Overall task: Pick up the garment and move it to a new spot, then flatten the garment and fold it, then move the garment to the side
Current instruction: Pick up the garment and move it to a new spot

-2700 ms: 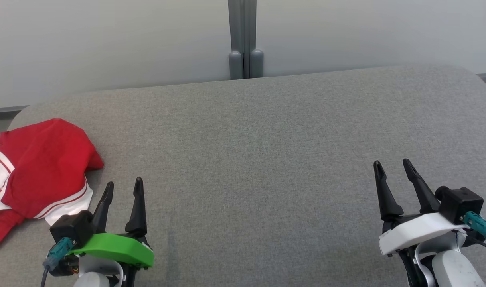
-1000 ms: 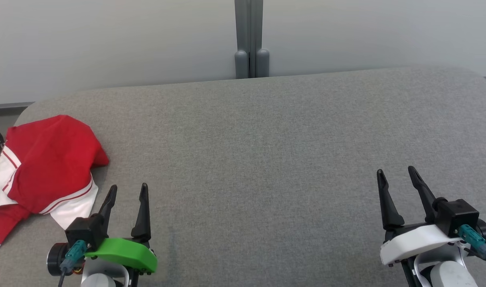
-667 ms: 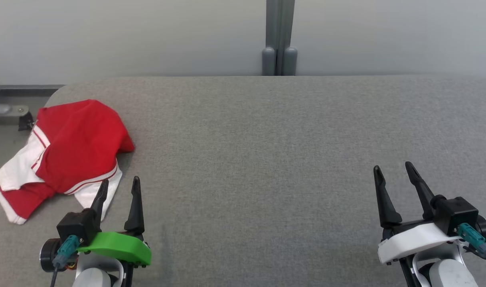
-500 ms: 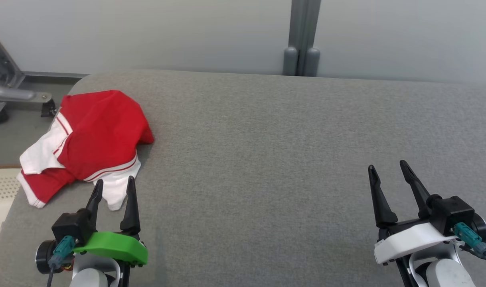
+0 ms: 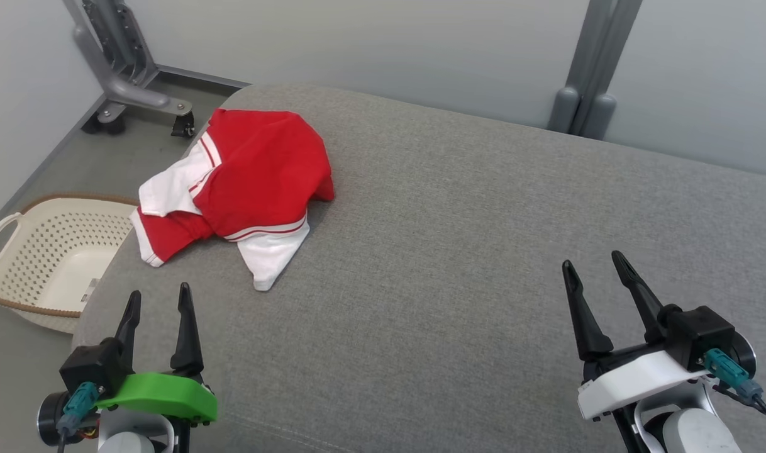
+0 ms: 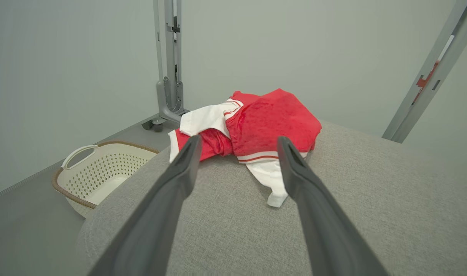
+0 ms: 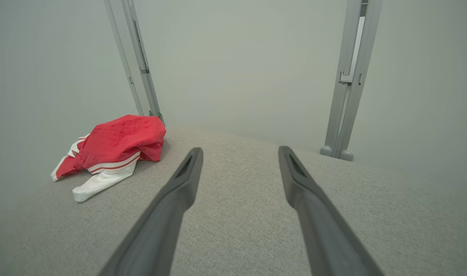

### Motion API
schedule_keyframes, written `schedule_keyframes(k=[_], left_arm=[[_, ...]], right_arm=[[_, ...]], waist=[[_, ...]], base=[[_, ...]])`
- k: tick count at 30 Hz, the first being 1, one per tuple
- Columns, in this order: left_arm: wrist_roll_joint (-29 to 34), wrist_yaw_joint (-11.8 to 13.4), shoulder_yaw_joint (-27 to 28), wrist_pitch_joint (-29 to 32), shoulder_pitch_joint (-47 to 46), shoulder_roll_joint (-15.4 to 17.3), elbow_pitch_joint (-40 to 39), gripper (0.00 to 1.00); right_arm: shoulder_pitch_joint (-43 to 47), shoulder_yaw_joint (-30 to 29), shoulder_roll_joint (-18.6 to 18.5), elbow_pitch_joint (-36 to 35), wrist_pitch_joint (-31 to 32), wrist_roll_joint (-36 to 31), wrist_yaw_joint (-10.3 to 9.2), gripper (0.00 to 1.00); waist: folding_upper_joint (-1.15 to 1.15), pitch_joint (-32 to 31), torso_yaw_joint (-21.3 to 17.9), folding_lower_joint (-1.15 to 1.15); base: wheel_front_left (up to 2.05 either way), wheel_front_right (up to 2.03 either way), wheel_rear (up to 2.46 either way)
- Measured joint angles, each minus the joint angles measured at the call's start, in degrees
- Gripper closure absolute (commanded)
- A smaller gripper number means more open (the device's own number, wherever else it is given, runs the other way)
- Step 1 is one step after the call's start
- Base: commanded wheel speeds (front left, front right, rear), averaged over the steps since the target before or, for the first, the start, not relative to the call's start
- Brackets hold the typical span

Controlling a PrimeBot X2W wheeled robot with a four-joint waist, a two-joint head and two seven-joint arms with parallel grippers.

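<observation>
Red and white garment (image 5: 257, 176) bunched up on the grey cushion (image 5: 471, 251) – at its far left corner
Left gripper (image 5: 159, 290) near the garment, right gripper (image 5: 592, 259) well apart from it – both wide open, holding nothing

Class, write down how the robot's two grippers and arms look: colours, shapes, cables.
Each gripper has two long, dark, tapering fingers. The left gripper has a bright green cover at its base; the right gripper has a white cover. Beside each sits a black block with a teal connector and a dark cable. Pale rounded forearms show beneath.
</observation>
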Motion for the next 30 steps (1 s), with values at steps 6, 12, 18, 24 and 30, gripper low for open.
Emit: schedule_keyframes(k=[6,12,18,24,30], left_arm=[[0.27,0.0,0.64,0.0,0.26,-0.12,-0.6,0.0],[0.85,-0.01,0.49,0.0,-0.03,-0.19,-1.22,0.0],[0.32,-0.07,-1.13,0.0,-4.92,-0.36,-1.71,0.0],[-2.32,-0.24,-3.08,-0.01,-16.36,-0.4,3.12,0.0],[-4.3,-0.25,-6.3,-0.01,-27.47,-0.43,16.99,0.0]], right_arm=[[0.08,0.0,0.03,-0.57,0.51,0.24,0.0,0.0],[0.07,0.05,-0.42,-1.49,1.04,0.4,0.0,0.0],[-1.18,-0.2,-2.09,-4.15,2.46,0.38,0.0,0.0],[-5.64,-0.3,-6.09,-9.23,4.98,0.31,0.0,0.0],[-8.65,-0.86,-9.34,-11.71,6.39,1.07,0.01,0.0]], waist=[[0.0,0.22,2.14,0.0],[0.0,1.36,1.79,0.0],[0.0,4.33,1.1,0.0],[0.0,10.45,0.24,0.0],[0.0,17.87,-1.06,0.0]], base=[[0.0,0.0,0.0],[0.0,0.0,0.0],[0.0,0.0,0.0],[0.0,0.0,0.0],[0.0,0.0,0.0]])
